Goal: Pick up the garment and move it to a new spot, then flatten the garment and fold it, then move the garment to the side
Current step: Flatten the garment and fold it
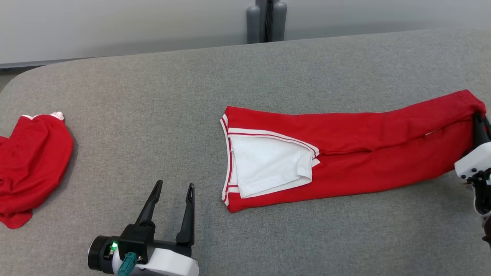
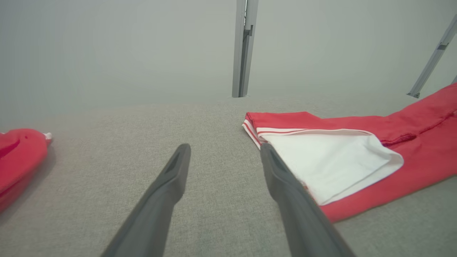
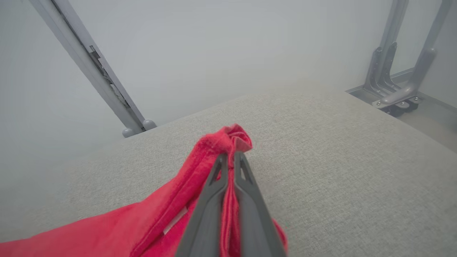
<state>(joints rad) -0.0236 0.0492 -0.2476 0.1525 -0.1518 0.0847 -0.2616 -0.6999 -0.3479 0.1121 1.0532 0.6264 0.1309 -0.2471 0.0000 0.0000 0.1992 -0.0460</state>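
Your right gripper (image 1: 479, 119) has its fingers clamped on the garment (image 1: 368, 168) at its 3 o'clock end; pull and you may drag the fold open. Your left gripper (image 1: 174, 185) sits at 7 o'clock, fingers apart, pinning nothing.

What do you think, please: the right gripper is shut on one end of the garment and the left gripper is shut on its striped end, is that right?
Not quite: the left gripper is open and holds nothing, apart from the striped end, as the head view shows. The right gripper is shut on one end of the garment.
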